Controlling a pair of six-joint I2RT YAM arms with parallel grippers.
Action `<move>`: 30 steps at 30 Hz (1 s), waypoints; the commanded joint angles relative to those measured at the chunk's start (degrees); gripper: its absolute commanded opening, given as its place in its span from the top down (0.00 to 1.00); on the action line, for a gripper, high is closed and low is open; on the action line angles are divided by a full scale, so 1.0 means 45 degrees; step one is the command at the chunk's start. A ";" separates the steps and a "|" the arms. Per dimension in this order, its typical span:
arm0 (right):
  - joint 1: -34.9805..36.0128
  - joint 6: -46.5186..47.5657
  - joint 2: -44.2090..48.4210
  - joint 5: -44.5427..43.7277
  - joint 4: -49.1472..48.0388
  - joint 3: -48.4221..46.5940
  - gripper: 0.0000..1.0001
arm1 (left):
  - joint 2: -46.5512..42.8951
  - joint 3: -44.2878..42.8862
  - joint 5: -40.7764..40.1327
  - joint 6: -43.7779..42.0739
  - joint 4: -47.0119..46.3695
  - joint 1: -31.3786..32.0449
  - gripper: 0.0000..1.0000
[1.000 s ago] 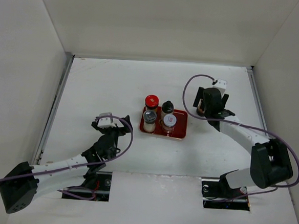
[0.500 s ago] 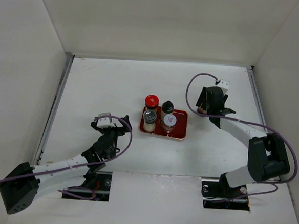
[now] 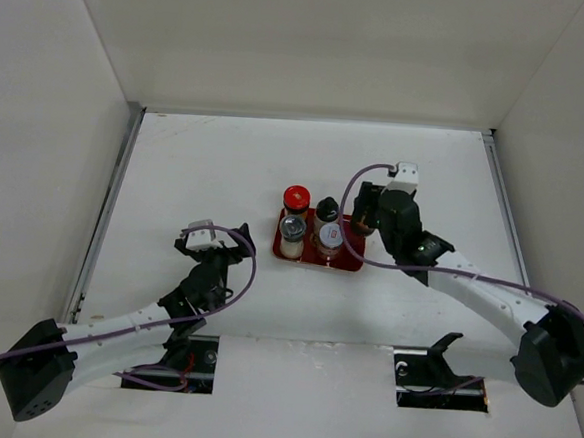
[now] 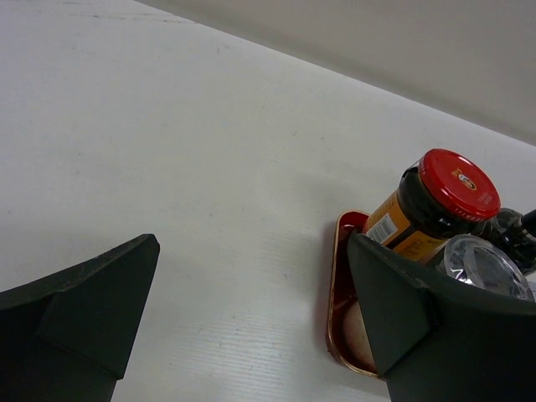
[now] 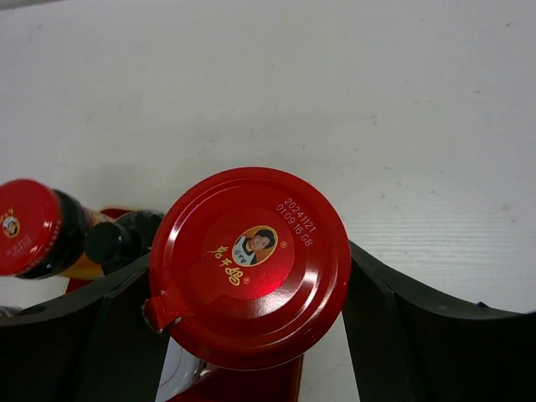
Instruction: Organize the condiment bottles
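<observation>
Four condiment bottles stand on the red tray [image 3: 351, 256]: a red-capped jar [image 3: 295, 197], a black-capped jar [image 3: 327, 209], a silver-grey-capped jar [image 3: 291, 227] and a pale-capped jar [image 3: 330, 234]. My right gripper [image 3: 364, 218] is shut on the second red-capped jar [image 5: 251, 264] and holds it over the tray's right end. In the right wrist view the other red cap [image 5: 29, 226], the black cap [image 5: 117, 239] and the tray [image 5: 243, 389] lie to the left and below. My left gripper [image 3: 215, 250] is open and empty, left of the tray. Its wrist view shows the red-capped jar [image 4: 456, 186] and the tray rim [image 4: 333, 289].
White walls close in the table on the left, back and right. The arm bases and two cut-outs sit at the near edge.
My right gripper has carried the red-capped jar leftward from the table right of the tray to the tray's right end. The left arm has hardly moved.
</observation>
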State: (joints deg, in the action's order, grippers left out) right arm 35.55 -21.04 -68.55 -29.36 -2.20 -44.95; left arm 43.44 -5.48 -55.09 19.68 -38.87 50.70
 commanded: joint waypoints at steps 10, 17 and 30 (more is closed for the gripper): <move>0.0879 0.0124 -0.2284 -0.0545 -0.3241 -0.0812 0.40 | 0.0014 0.0241 -0.0082 0.0431 -0.1010 -0.0202 0.00; 0.0879 0.0222 -0.3260 -0.0642 -0.3750 -0.0773 0.26 | 0.0288 0.0045 0.0093 0.0587 -0.0816 -0.0085 0.00; 0.0840 0.0086 -0.0279 -0.1813 -0.2677 -0.0092 0.00 | 0.1791 -0.1614 -0.0257 0.0996 0.1293 0.0033 0.00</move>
State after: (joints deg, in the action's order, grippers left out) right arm 39.09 -20.27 -77.30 -34.04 -12.75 -45.71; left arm 50.98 -9.17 -55.31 22.70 -35.07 50.72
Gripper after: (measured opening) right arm 0.998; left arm 0.997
